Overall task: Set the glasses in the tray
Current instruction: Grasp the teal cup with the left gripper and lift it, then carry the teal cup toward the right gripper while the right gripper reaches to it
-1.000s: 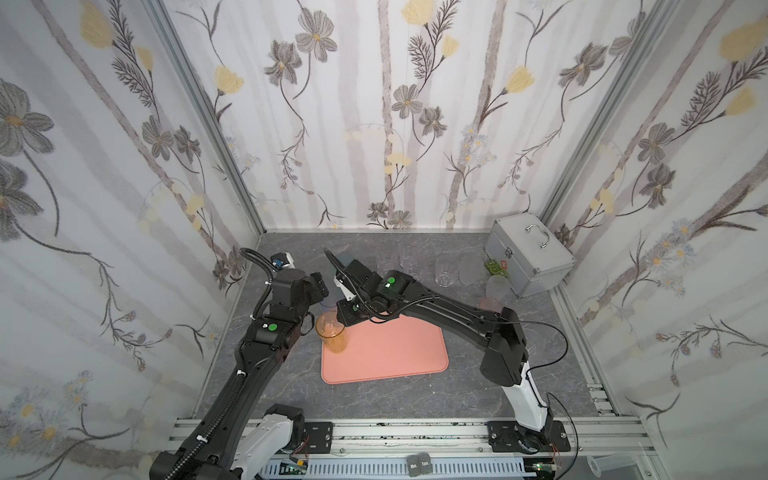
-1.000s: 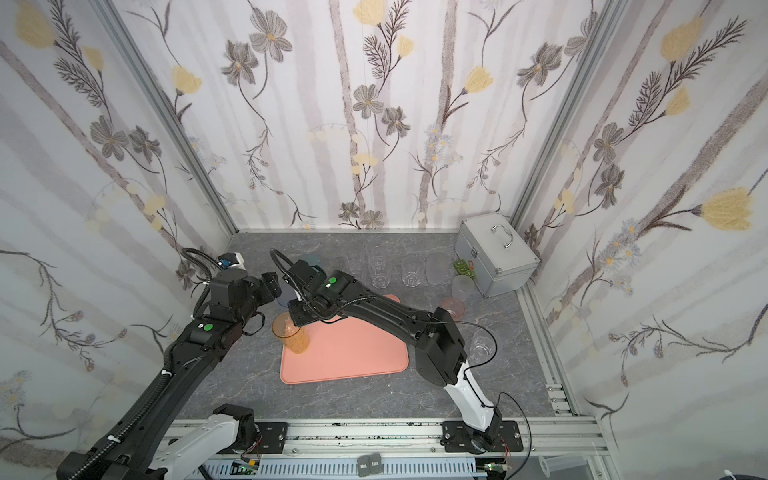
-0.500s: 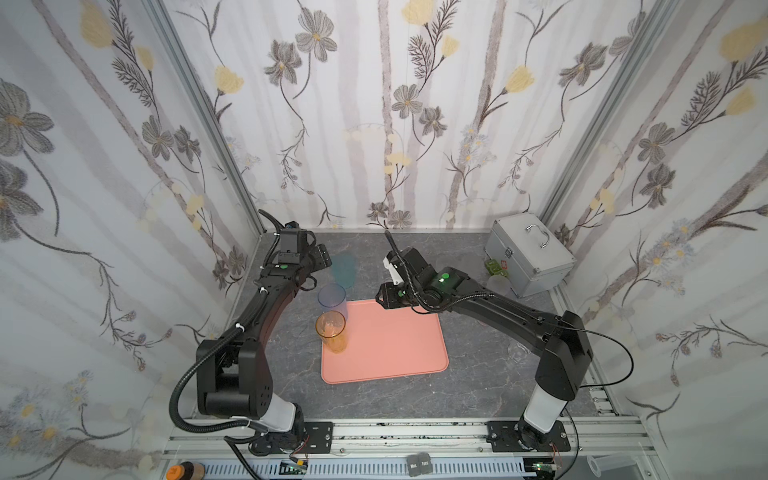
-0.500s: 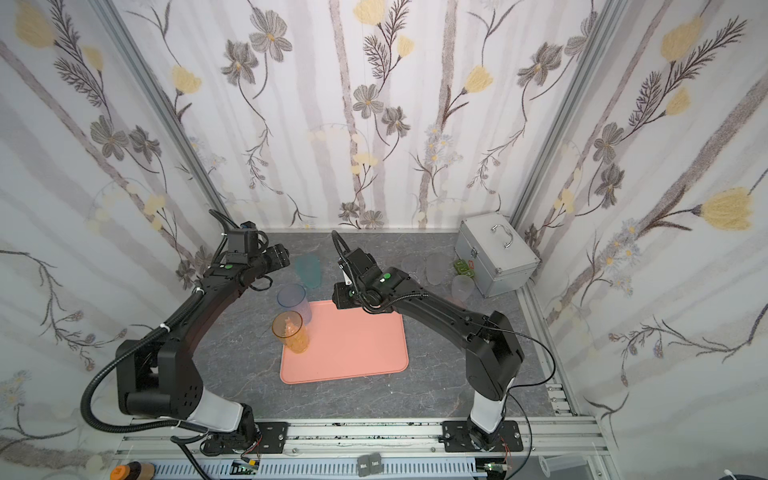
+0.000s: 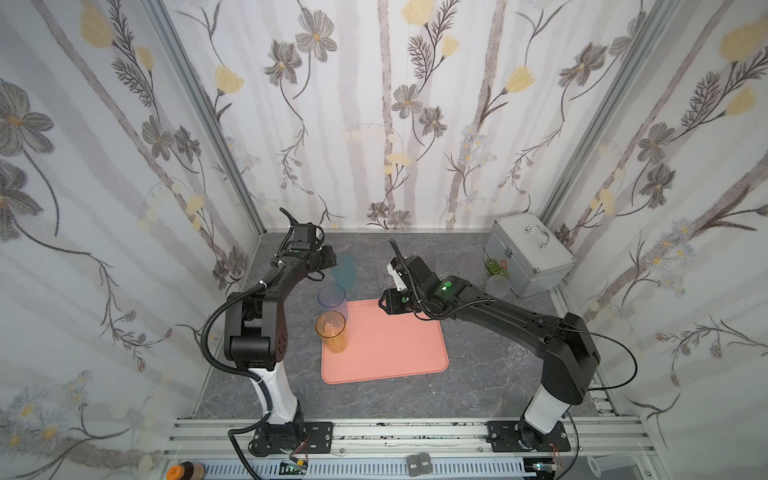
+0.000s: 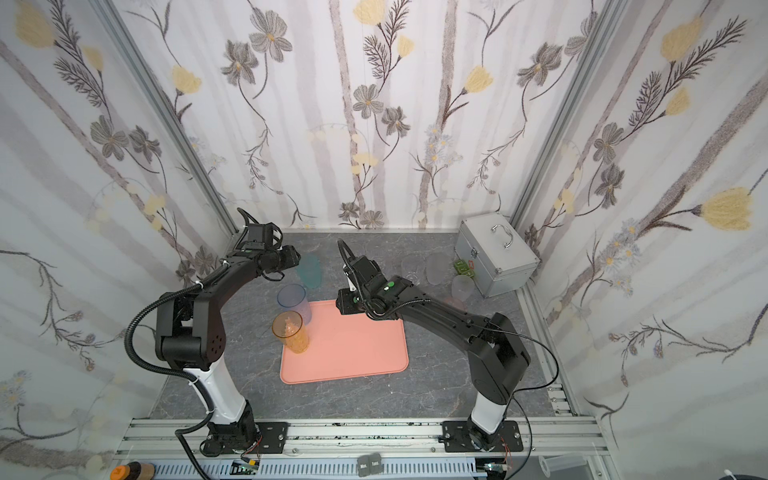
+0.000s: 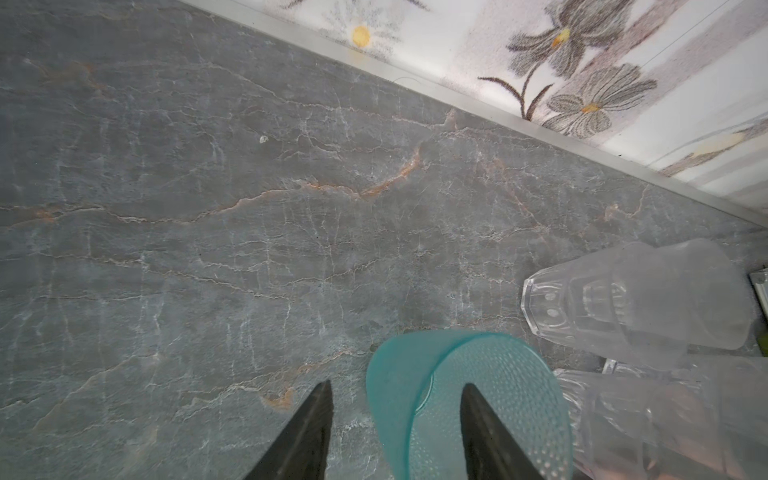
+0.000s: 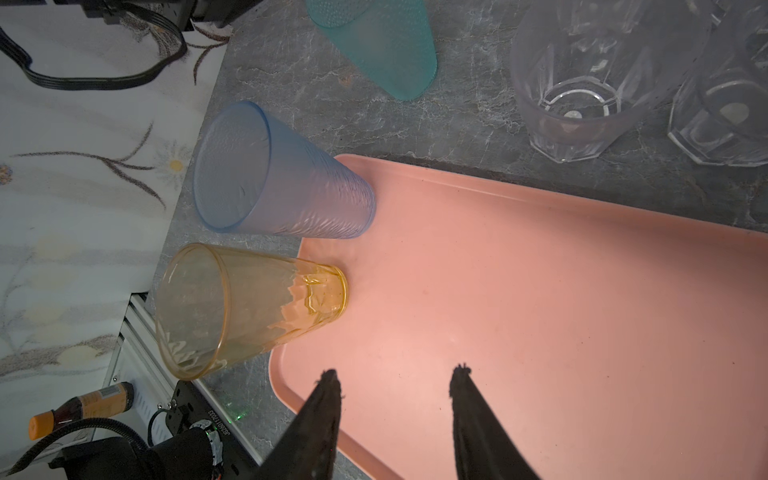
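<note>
1. The left gripper is at the back left of the grey marbled table. Its jaws stand apart.
2. One finger overlaps the teal glass in the left wrist view. The other finger lies outside it, with bare table showing between finger and glass wall. We see no clamp on the glass. We cannot tell whether the overlapping finger is inside the mouth.
3. The teal glass stands on the table behind the tray's back left corner, off the tray.
4. The right gripper hovers over the salmon-pink tray near its back edge. Its jaws are parted and nothing lies between them.
5. The blue glass stands upright in the tray's back left corner.
6. The amber glass stands upright just in front of it, at the tray's left edge. The right wrist view shows a narrow gap between the two.
7. The rest of the tray floor is bare.
8. Two clear glasses stand on the table just behind the tray.
9. In a top view, a frosted glass and further pale ones stand between the right arm and the silver case.
10. A small green object lies at the foot of the case.
</note>
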